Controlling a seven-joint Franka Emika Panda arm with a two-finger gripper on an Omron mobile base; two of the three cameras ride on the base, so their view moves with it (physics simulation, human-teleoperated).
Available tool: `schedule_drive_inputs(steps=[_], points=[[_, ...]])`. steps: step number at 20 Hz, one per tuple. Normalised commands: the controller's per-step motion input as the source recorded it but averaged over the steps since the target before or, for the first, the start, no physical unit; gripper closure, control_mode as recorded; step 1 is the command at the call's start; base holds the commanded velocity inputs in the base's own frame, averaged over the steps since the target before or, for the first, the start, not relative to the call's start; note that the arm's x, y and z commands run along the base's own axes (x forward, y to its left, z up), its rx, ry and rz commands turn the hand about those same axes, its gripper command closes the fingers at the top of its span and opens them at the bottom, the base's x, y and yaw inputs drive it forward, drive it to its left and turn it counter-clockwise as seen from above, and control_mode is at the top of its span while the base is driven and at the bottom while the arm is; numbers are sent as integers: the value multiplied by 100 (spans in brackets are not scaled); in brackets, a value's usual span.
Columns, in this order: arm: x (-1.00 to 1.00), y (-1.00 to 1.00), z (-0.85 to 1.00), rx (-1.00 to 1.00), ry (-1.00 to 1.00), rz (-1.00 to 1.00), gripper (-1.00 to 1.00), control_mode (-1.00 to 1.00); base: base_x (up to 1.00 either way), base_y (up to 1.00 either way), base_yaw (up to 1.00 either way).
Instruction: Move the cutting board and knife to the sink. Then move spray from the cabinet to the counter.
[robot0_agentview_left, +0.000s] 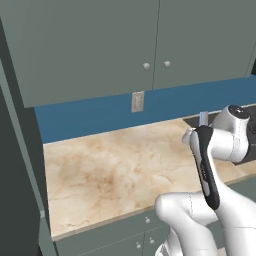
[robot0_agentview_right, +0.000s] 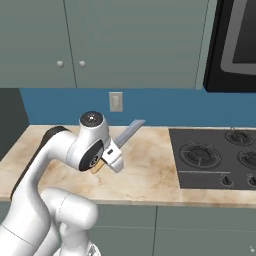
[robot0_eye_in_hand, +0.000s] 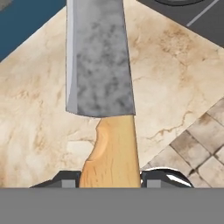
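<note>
Marble counter (robot0_agentview_right: 150, 170) beside stovetop (robot0_agentview_right: 215, 157): knife (robot0_eye_in_hand: 103, 87) clenched by its wooden handle in gripper (robot0_eye_in_hand: 109, 179), blade raised off the surface, likely for carrying sinkward.

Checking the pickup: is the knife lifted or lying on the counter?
Lifted: the gripper holds the knife by its handle, above the counter.
</note>
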Motion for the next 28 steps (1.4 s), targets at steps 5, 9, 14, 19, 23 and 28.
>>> schedule_drive_inputs(steps=[5, 9, 14, 19, 23, 28], points=[[0, 0, 0, 0, 0, 0, 100, 100, -69, -52, -41], [0, 0, 0, 0, 0, 0, 100, 100, -88, -46, -58], [0, 0, 0, 0, 0, 0, 100, 100, -41, -17, -77], [0, 0, 0, 0, 0, 0, 100, 100, -20, -19, -67], [0, 0, 0, 0, 0, 0, 100, 100, -13, -49, -69], [0, 0, 0, 0, 0, 0, 100, 100, -11, -46, -75]])
